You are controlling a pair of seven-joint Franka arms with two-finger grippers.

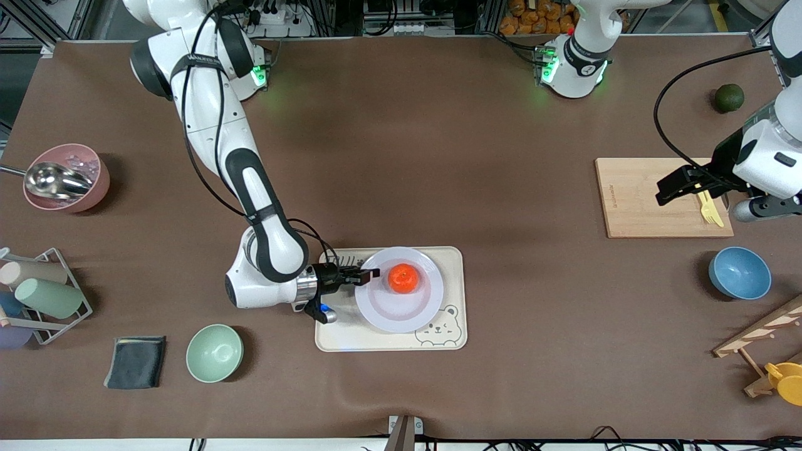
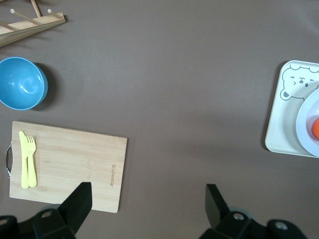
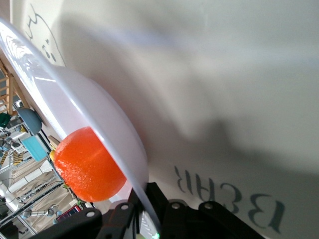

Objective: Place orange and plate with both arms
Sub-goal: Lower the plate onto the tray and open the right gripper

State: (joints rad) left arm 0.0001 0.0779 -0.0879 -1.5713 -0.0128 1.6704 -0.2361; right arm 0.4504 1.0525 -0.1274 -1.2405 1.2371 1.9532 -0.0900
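My right gripper is clamped tight on the rim of the plate, pinching the edge that faces the right arm's end of the table. In the right wrist view that thin pale rim runs slantwise down between my fingers. The plate sits on the cream tray, and the orange rests on the plate, a little toward its farther side from the front camera.

Writing now: under the plate's edge the tray reads "BEAR", seen upside down from my right wrist, and a bear face is printed in the tray's corner nearest the front camera, toward the left arm's end.

My left gripper waits up in the air over the wooden cutting board, fingers spread wide, nothing between them. The board carries a small burned-in brand mark along one short edge, too small for me to read. A yellow fork and knife lie on the board near its handle end, and a blue bowl stands nearer the front camera than the board.
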